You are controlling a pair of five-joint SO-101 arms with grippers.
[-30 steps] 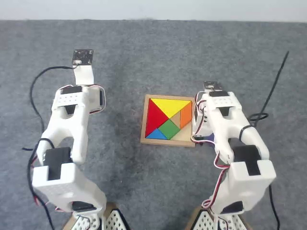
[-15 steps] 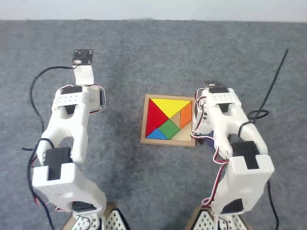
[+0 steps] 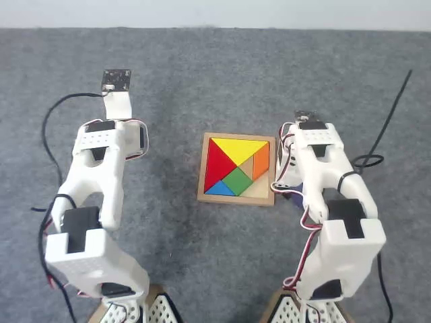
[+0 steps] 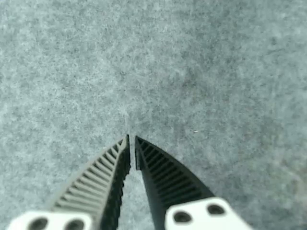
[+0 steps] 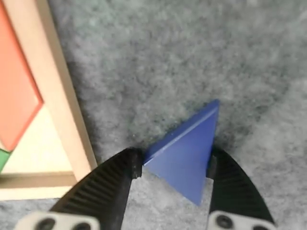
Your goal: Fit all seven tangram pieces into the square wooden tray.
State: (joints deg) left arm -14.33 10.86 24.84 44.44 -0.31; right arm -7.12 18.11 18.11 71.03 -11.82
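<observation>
The right claw (image 5: pixel 173 162), clamped on the dark blue triangular piece (image 5: pixel 184 153) just outside the edge of the square wooden tray (image 5: pixel 67 129), has drifted slightly away from it. The left claw (image 4: pixel 132 139), pressed together, hangs over open grey carpet (image 4: pixel 201 72), well apart from the tray

My desk (image 3: pixel 202 74) is covered all over in grey, felt-like matting. The square wooden tray (image 3: pixel 203 168) lies flat on it in front of me. A dark blue triangle (image 5: pixel 184 155) sits on the matting just beside the tray's right edge, near a corner.
</observation>
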